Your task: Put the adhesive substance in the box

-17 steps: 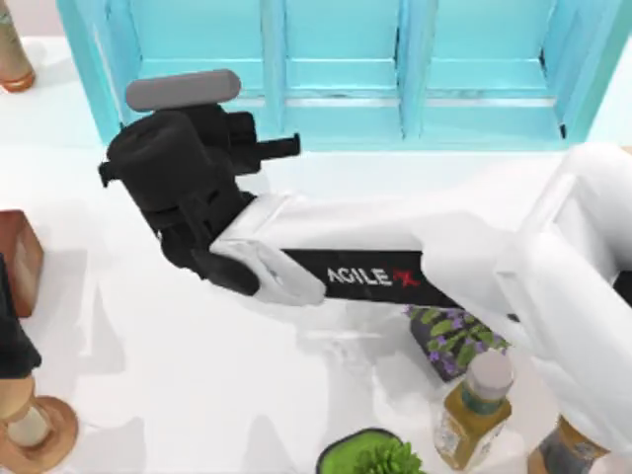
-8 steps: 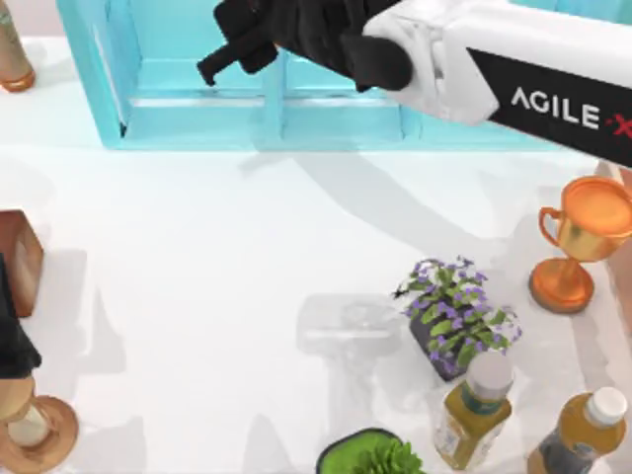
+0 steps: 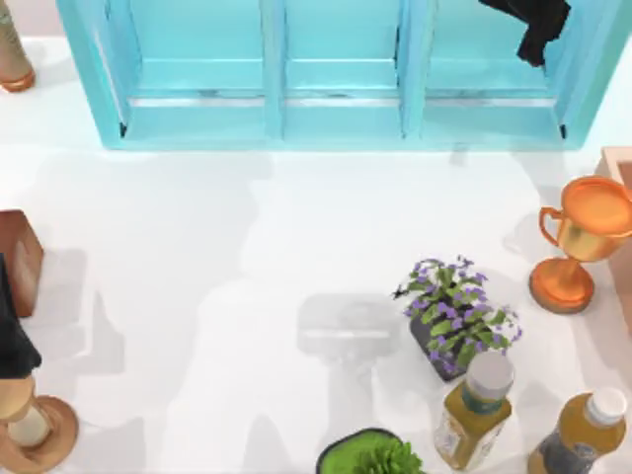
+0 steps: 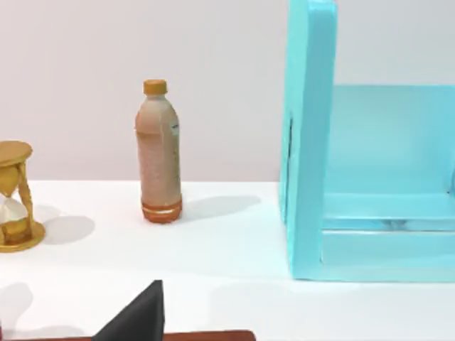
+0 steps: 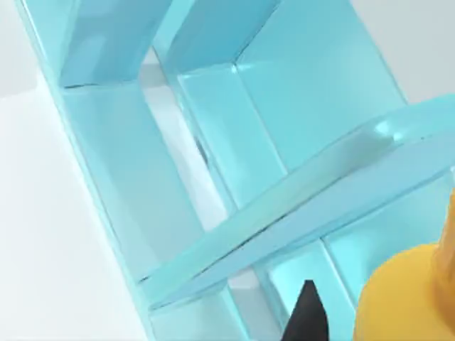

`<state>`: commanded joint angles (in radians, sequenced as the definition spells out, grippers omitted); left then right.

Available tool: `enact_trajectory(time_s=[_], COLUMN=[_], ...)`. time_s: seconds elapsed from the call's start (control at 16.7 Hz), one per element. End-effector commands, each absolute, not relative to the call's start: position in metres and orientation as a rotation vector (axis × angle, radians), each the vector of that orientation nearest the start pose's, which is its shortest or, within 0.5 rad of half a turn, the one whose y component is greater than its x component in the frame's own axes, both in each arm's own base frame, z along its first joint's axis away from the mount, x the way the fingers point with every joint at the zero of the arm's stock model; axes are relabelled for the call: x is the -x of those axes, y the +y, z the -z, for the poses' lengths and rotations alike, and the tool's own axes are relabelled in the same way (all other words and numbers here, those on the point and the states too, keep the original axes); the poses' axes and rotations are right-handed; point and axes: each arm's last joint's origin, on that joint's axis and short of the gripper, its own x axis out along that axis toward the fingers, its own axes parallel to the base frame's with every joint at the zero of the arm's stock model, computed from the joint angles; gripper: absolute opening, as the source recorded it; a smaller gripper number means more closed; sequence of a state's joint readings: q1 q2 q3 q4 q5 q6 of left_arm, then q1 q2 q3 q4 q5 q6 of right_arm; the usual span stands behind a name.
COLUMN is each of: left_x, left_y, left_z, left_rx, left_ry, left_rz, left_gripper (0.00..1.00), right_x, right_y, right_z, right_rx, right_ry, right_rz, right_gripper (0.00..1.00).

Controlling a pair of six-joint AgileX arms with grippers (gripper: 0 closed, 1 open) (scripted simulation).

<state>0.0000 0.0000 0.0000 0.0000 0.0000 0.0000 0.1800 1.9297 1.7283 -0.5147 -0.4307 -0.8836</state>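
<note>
The glue bottle [image 5: 409, 295] sits close against your right wrist camera, its yellow-orange body large in the corner of that view, so judge it to be carried in the right gripper [image 3: 538, 30]. One dark finger [image 5: 307, 316] shows beside it, but the contact itself is out of sight, so you cannot tell from the pictures how the fingers stand on it.

From above, the right gripper hangs over the right-hand compartment of the turquoise box [image 3: 341, 128], at the far right of the table. The dividing walls [image 5: 213, 135] run just under the bottle in the wrist view, seen at a slant.

To place it well:
- Centre the bottle between the compartment's two walls before you descend; a wall edge below the bottle would tip it.
- Lower it inside the compartment before you let go, rather than dropping from height; a small bottle like this will likely bounce or roll.
- Level the wrist if you can, so the bottle goes down base first.
- Retreat straight up, clear of the box rim.

Your left gripper [image 4: 138, 320] is parked low at the near left, by the reddish-brown box [image 3: 18, 259]; its state cannot be told. Leave it there.
</note>
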Motion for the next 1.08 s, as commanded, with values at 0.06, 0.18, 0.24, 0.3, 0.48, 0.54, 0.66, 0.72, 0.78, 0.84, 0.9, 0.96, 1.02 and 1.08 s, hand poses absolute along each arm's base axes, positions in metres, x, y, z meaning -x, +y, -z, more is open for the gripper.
enact_trajectory(time_s=[0.06, 0.18, 0.24, 0.3, 0.48, 0.54, 0.66, 0.72, 0.78, 0.84, 0.9, 0.96, 1.02, 1.08], left_x=[-0.106, -0.106, -0.106, -0.106, -0.106, -0.106, -0.106, -0.106, -0.106, -0.106, -0.106, -0.106, -0.106, -0.106], left_y=[-0.001, -0.001, -0.001, -0.001, -0.001, -0.001, -0.001, -0.001, -0.001, -0.001, -0.001, -0.001, -0.001, -0.001], left_z=[-0.160, -0.160, -0.160, -0.160, -0.160, -0.160, -0.160, -0.160, -0.160, -0.160, -0.160, -0.160, -0.160, -0.160], left_rx=[0.000, 0.000, 0.000, 0.000, 0.000, 0.000, 0.000, 0.000, 0.000, 0.000, 0.000, 0.000, 0.000, 0.000], left_ry=[0.000, 0.000, 0.000, 0.000, 0.000, 0.000, 0.000, 0.000, 0.000, 0.000, 0.000, 0.000, 0.000, 0.000], left_rz=[0.000, 0.000, 0.000, 0.000, 0.000, 0.000, 0.000, 0.000, 0.000, 0.000, 0.000, 0.000, 0.000, 0.000], left_gripper=[1.00, 1.00, 1.00, 1.00, 1.00, 1.00, 1.00, 1.00, 1.00, 1.00, 1.00, 1.00, 1.00, 1.00], right_x=[-0.430, -0.419, -0.411, -0.400, -0.359, -0.343, -0.307, -0.288, -0.269, -0.252, -0.235, -0.221, -0.209, -0.199], right_y=[0.068, 0.011, -0.017, -0.043, -0.115, -0.135, -0.169, -0.183, -0.195, -0.205, -0.212, -0.218, -0.221, -0.224], right_z=[-0.289, -0.274, -0.265, -0.255, -0.221, -0.209, -0.185, -0.174, -0.164, -0.154, -0.146, -0.138, -0.132, -0.128], right_rx=[0.762, 0.785, 0.780, 0.765, 0.657, 0.603, 0.478, 0.410, 0.343, 0.279, 0.219, 0.166, 0.121, 0.085], right_ry=[0.417, 0.427, 0.427, 0.422, 0.386, 0.368, 0.327, 0.306, 0.287, 0.267, 0.250, 0.235, 0.222, 0.212], right_rz=[-0.918, -1.003, -1.040, -1.071, -1.120, -1.117, -1.081, -1.048, -1.009, -0.964, -0.917, -0.875, -0.836, -0.805], right_gripper=[0.00, 0.00, 0.00, 0.00, 0.00, 0.00, 0.00, 0.00, 0.00, 0.00, 0.00, 0.00, 0.00, 0.00])
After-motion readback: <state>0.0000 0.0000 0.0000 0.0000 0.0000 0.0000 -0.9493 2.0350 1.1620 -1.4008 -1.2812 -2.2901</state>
